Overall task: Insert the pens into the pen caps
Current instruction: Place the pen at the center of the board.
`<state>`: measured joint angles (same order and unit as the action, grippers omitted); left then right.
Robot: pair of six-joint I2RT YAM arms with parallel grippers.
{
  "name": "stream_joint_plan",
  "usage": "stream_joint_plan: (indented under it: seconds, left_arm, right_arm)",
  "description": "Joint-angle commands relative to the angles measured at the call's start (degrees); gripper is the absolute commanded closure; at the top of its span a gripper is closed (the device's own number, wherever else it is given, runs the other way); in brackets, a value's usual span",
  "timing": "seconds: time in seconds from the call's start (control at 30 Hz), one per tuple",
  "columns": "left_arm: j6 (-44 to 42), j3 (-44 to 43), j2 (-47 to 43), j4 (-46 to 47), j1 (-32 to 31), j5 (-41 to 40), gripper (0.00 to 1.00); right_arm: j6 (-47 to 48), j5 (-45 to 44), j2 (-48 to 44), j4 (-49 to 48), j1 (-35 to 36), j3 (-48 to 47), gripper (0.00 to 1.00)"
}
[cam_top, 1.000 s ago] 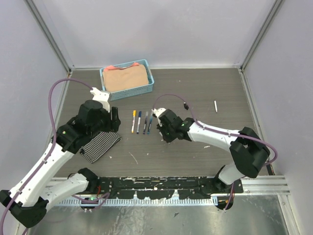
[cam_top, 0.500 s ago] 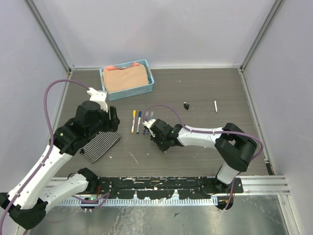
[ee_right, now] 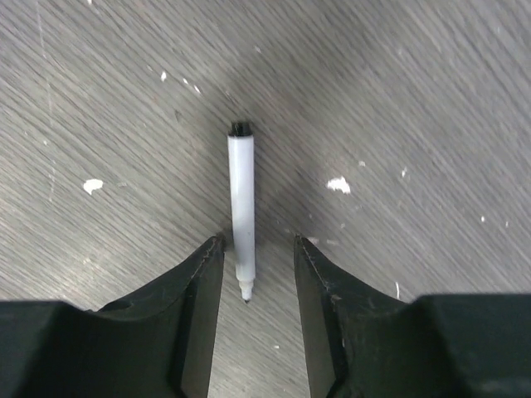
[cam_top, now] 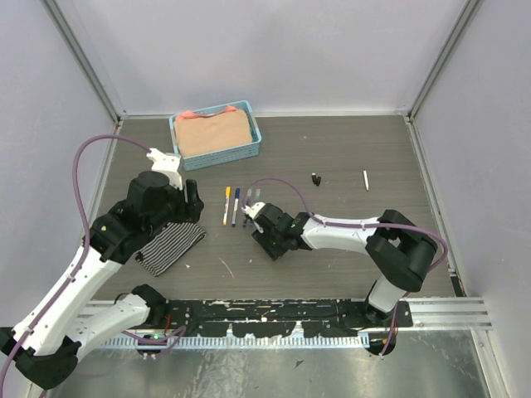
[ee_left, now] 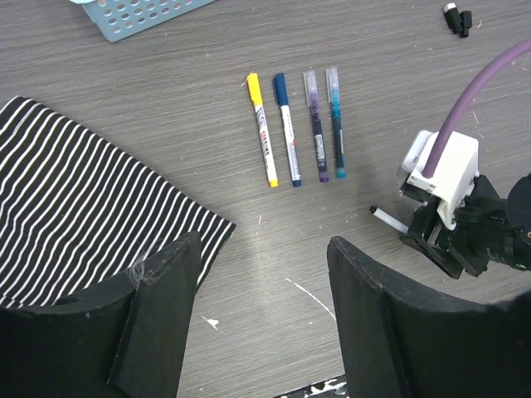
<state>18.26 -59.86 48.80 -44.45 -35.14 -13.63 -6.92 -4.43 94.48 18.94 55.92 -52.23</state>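
Right gripper [ee_right: 259, 245] narrowly open astride pen [ee_right: 241, 191] at its 6 o'clock end; closing near the nib may pivot it.

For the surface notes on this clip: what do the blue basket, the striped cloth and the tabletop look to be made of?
Blue basket: probably moulded plastic with a matte finish; its wall shows regular rows of round holes.
Striped cloth: soft fabric, woven or knitted, in black and white stripes; it lies limp and flat.
Tabletop: likely wood-grain laminate, grey-brown and matte; it shows streaked grain and white scuffs.
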Motion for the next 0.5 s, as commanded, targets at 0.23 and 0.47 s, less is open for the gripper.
stream_joint_plan:
  seconds: [0.23,0.47]
  left_arm:
    - [0.56,0.31,1.47,3.13,0.26,2.69,0.31]
    - [0.63,0.44,4.75,4.10,0.22,8.10,0.31]
  right_arm:
    - [-4.61,-3.00,-7.95,0.51,0.31,6.17,0.54]
    - [-6.27,-5.92,-8.13,0.50,0.29,6.13,0.54]
